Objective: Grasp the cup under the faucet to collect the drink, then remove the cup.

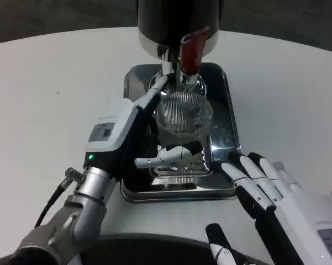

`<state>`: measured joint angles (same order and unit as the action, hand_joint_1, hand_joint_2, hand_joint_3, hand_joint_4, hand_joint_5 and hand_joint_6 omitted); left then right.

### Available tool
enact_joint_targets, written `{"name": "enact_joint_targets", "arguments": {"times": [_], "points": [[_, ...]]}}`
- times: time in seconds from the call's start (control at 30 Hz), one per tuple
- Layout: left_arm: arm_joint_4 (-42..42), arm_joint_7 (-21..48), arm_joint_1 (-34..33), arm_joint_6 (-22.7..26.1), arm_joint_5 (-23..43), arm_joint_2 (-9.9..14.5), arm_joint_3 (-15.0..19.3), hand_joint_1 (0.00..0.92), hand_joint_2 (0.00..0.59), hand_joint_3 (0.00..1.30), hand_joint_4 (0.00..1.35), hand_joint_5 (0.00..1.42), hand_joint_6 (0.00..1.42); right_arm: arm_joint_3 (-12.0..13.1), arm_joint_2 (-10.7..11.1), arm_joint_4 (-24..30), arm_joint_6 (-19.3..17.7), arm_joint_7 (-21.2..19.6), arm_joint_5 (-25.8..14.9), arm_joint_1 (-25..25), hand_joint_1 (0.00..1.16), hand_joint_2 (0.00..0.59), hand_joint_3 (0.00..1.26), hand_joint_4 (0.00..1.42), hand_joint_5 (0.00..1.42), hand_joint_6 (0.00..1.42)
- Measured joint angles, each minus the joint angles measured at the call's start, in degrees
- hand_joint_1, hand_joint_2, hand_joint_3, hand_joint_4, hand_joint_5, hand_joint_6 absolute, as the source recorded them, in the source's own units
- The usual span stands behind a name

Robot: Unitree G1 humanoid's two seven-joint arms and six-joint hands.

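Note:
A clear ribbed glass cup [183, 112] stands over the steel drip tray [227, 132], right below the faucet with its red lever [190, 51] on the black dispenser [177, 19]. My left hand [133, 128] wraps the cup from the left: fingers [154, 94] reach round its far side, the thumb [174, 154] lies along its near base. My right hand [257, 185] hovers at the tray's near right corner, fingers spread, holding nothing. Whether liquid is in the cup I cannot tell.
The white round table [55, 83] stretches left and right of the tray. A dark base edge [154, 248] runs along the bottom of the picture. A black cable [52, 199] trails from my left wrist.

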<state>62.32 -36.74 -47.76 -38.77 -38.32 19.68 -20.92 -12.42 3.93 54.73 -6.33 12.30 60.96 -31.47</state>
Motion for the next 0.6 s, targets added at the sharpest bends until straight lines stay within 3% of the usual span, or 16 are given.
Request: {"name": "enact_joint_targets", "arguments": {"times": [0.07, 0.17, 0.27, 0.37, 0.6], "points": [[-0.02, 0.1, 0.18, -0.05, 0.27, 0.02, 0.07, 0.196, 0.011, 0.0, 0.02, 0.48, 0.52, 0.03, -0.17, -0.01, 0.19, 0.03, -0.01, 0.18, 0.39, 0.482, 0.15, 0.05, 0.02, 0.03], [-0.03, 2.74, 0.4, -0.75, 2.22, 0.24, 0.64, 0.145, 0.0, 0.0, 0.0, 0.36, 0.33, 0.05, -0.45, -0.02, 0.3, 0.19, -0.01, 0.34, 0.39, 0.482, 0.15, 0.05, 0.03, 0.03], [-1.04, 5.32, 1.22, -1.86, 4.65, 0.53, 2.18, 0.061, 0.0, 0.0, 0.0, 0.33, 0.29, 0.05, -0.66, -0.05, 0.35, 0.52, 0.0, 0.43, 0.39, 0.482, 0.15, 0.05, 0.03, 0.03], [-4.66, 7.36, 4.02, -3.54, 8.33, 1.26, 4.8, 0.033, 0.0, 0.0, 0.0, 0.33, 0.29, 0.09, -0.75, -0.17, 0.38, 0.63, 0.01, 0.55, 0.39, 0.482, 0.15, 0.05, 0.03, 0.03], [-22.15, 16.67, 15.07, -4.3, 20.33, 3.8, 13.32, 0.0, 0.057, 0.0, 0.0, 0.23, 0.16, 0.56, -0.44, -1.12, 0.42, 0.7, 0.01, 0.98, 0.39, 0.482, 0.16, 0.05, 0.03, 0.03]]}}
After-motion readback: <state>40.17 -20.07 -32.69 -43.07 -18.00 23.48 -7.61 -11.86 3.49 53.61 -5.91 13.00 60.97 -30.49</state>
